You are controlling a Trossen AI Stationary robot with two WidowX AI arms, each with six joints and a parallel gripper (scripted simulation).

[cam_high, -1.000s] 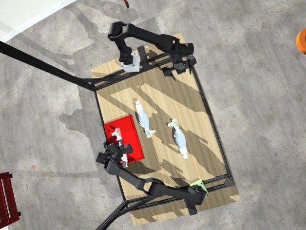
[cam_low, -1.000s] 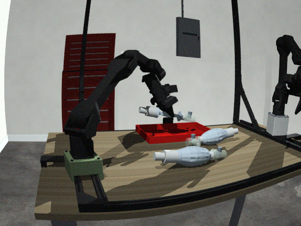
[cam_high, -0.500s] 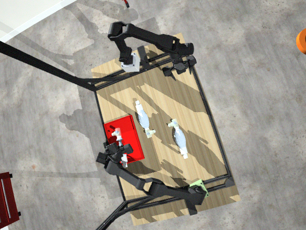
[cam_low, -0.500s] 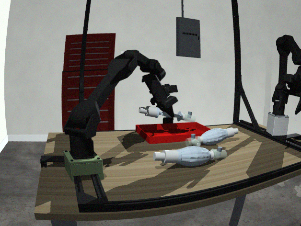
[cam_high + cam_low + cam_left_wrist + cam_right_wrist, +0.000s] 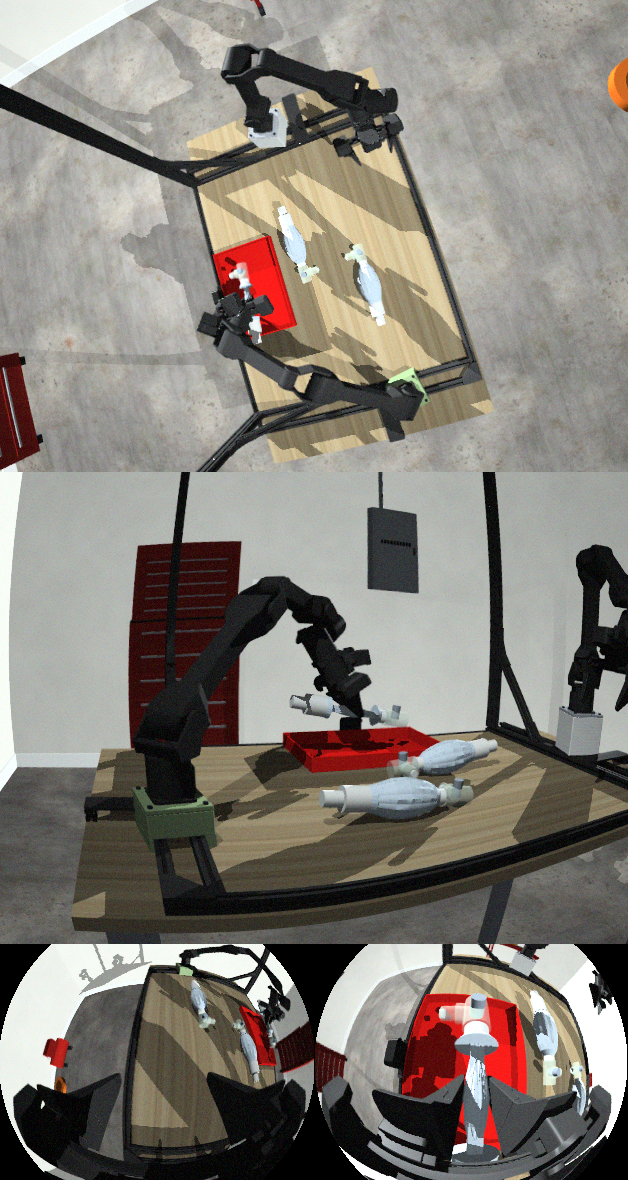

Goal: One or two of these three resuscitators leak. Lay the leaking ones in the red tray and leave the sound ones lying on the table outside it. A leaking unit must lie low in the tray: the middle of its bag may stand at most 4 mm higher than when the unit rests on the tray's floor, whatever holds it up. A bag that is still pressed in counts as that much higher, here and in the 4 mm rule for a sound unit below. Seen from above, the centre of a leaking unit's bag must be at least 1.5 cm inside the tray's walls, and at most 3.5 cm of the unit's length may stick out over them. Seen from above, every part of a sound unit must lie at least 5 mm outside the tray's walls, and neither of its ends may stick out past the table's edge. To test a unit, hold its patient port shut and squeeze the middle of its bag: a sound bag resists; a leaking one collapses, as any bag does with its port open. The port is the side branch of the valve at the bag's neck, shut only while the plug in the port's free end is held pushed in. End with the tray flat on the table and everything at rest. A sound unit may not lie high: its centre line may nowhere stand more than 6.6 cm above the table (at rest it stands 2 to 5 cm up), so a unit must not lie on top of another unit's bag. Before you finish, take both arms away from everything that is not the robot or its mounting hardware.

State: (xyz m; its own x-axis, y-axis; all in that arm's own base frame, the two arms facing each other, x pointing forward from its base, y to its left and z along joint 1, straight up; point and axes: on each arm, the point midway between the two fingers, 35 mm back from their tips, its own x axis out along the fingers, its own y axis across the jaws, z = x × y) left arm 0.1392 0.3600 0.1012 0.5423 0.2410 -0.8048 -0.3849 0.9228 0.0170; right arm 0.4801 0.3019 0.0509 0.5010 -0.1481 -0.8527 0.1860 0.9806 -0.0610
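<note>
Resuscitator in hand (image 5: 246,284) (image 5: 317,705) (image 5: 271,1036) (image 5: 476,1074): from the top we see it over the red tray (image 5: 281,289) (image 5: 350,763) (image 5: 247,1019) (image 5: 521,1069), presumably for laying down as leaking, while two other units lie outside on the counter (image 5: 355,203) (image 5: 263,847) (image 5: 165,1084) (image 5: 464,976). Exterior: we see it raised above the rim, still to be lowered. Left wrist: we find the left claw (image 5: 376,155) (image 5: 619,705) (image 5: 165,1077) (image 5: 596,1011) wide and empty, kept well apart. Right wrist: the right claw (image 5: 246,310) (image 5: 357,715) (image 5: 266,1025) (image 5: 475,1079) grips the bag, pressed narrow; nothing holds the plug (image 5: 443,1013), so we judge this collapse inconclusive.

Plain red tray (image 5: 282,284) (image 5: 350,762) (image 5: 258,1039) (image 5: 506,1051), pale blue bags (image 5: 370,287) (image 5: 406,796) (image 5: 199,998) (image 5: 545,1031).
</note>
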